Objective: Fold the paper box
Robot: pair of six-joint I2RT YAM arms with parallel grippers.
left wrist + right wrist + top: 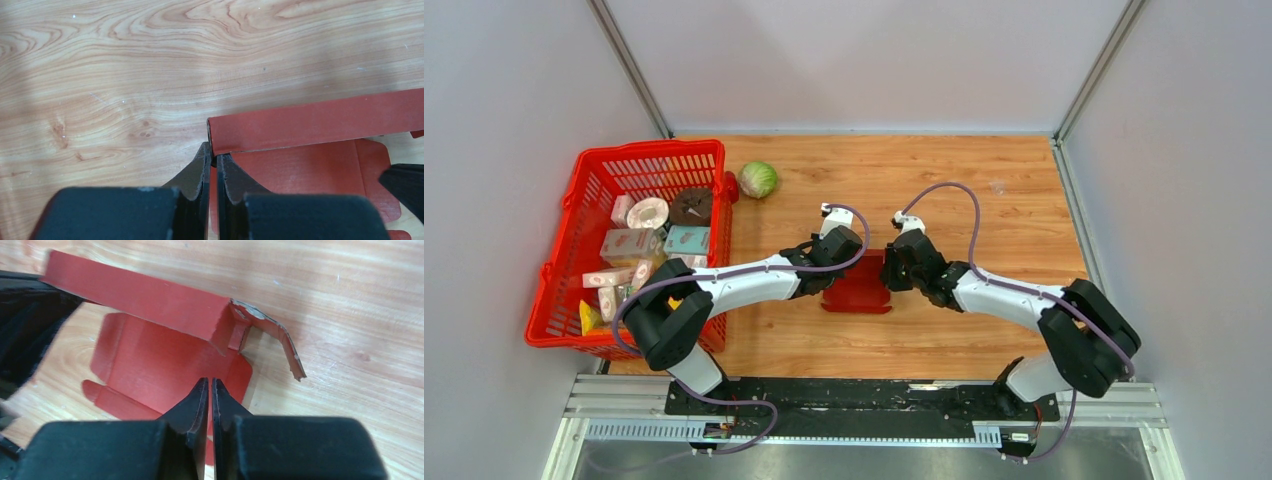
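Paper box (856, 290) on the bench (984, 180), one wall raised — left claw (213, 153) pinches that wall's corner, right claw (210, 382) nearly closed over its flat panel.

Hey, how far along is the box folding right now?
Done: one long wall of the paper box stands up, its end tab bent inward. In hand: the left tool pinches at that wall's corner; the right tool, nearly closed, is at the flat base's edge. Left: the other walls lie flat on the table; a flap at the raised wall's right end sticks out.

Robot lab cell: plain grey walls (864, 60) enclosing wooden table (1014, 180)
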